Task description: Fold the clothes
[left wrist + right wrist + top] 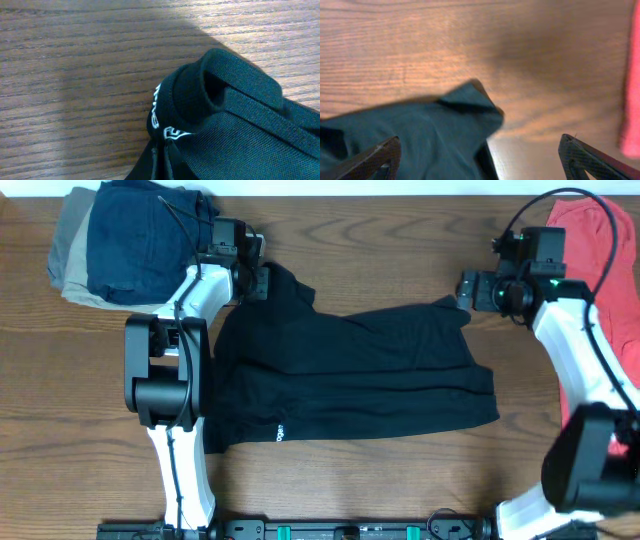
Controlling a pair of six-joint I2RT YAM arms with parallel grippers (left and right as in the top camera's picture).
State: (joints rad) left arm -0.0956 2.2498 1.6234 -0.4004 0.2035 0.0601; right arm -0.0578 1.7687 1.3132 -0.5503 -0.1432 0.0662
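**Folding barely begun: one corner of the clothes gripped, the other not yet.**

The clothes (350,380) lay spread and rumpled across the middle of the tabletop (400,490), and I judged that no tidy fold had been made. The left tool (260,280) was clenched on their far-left corner, where the left wrist view showed the band bunched up. The right tool (468,288) gaped wide over the far-right corner, grasping nothing. Left to do: a grip on the right, then every fold. A navy and khaki pile (130,240) and a red shirt (610,250) lay off to the sides.
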